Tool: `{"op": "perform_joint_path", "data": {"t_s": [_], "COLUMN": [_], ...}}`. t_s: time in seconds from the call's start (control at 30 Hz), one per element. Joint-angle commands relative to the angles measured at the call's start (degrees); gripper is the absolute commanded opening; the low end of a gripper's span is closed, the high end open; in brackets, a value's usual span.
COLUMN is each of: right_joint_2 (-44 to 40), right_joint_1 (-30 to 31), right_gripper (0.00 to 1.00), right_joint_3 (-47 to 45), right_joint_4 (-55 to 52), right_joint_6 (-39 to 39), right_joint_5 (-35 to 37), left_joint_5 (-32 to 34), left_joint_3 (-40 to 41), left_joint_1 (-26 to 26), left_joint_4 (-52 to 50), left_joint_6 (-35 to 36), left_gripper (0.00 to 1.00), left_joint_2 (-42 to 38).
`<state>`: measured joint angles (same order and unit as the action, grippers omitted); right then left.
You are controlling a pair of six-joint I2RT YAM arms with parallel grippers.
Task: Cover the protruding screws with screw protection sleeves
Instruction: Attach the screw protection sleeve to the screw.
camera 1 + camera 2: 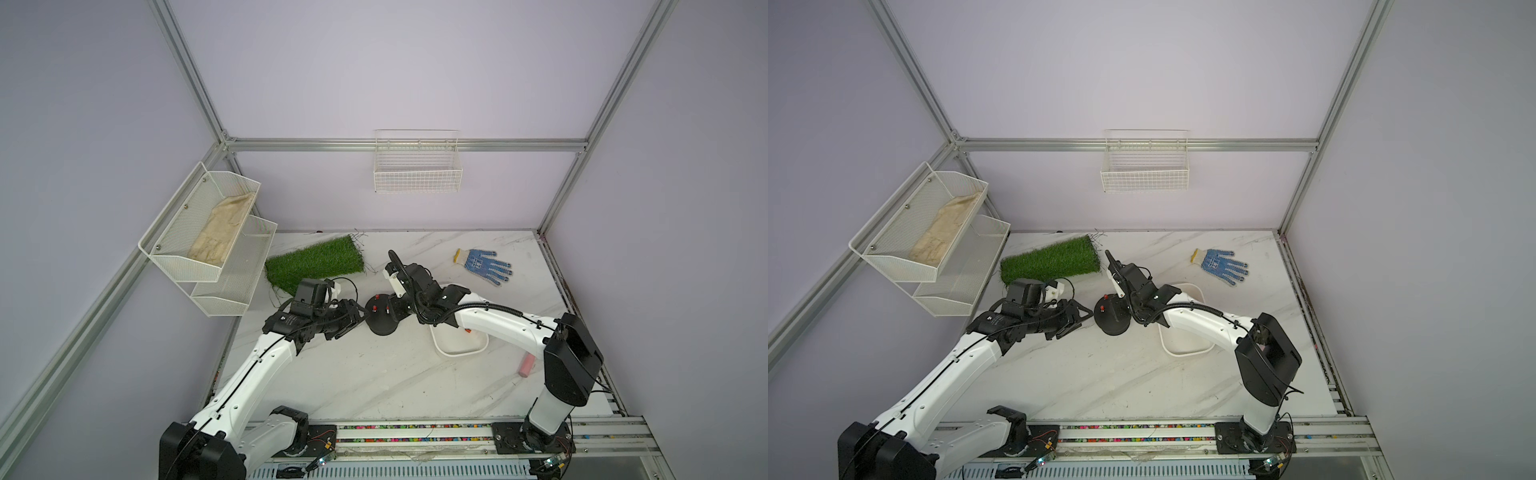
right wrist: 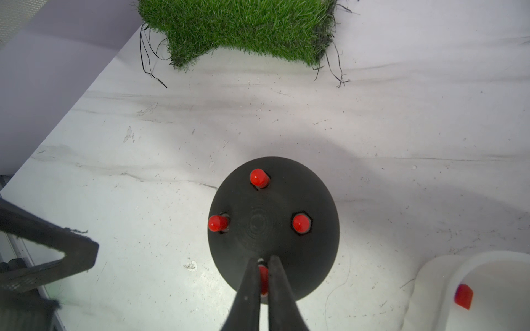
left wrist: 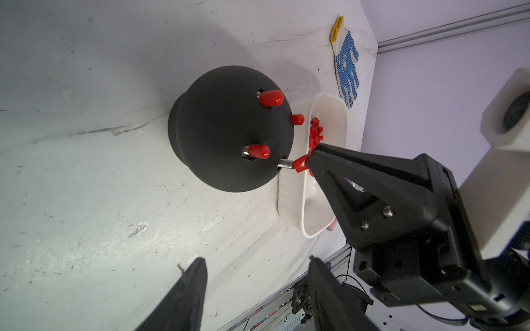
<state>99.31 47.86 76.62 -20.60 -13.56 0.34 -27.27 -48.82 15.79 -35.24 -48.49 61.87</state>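
The right gripper pinches a sleeve on the tip of the last bare screw of the dome. The left gripper hangs open beside the dome. If it is tilted, the sleeve may jam or slip off.

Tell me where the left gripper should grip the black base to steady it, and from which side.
Grip the narrower foot of the black base, under the dome, approaching level from the left arm's side, where the open left gripper faces it. The dome may slip, and its top carries red caps while the right gripper, shut on a red cap at the bare screw, works above.
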Motion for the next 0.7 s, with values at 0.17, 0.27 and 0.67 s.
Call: {"op": "perform_joint_path", "data": {"t_s": [0.17, 0.27, 0.67], "right_joint_2": [0.5, 0.6, -1.9], "right_joint_1": [0.4, 0.5, 0.8], "right_gripper": [0.11, 0.11, 0.11], "right_joint_3": [0.5, 0.8, -0.4], "right_joint_4": [1.0, 0.8, 2.2], "right_joint_6": [1.2, 1.3, 1.8], "right_joint_5": [-0.7, -0.7, 3.7], "left_joint_5": [-0.6, -0.7, -0.7], "left_joint_3": [2.1, 2.1, 2.4], "left_joint_1": [-0.3, -0.3, -0.3], "left_joint_4": [2.0, 2.2, 2.2], "left_joint_6": [-0.1, -0.1, -0.2], "left_gripper": [0.58, 0.58, 0.58], "left_joint_2": [-0.3, -0.2, -0.5]}}
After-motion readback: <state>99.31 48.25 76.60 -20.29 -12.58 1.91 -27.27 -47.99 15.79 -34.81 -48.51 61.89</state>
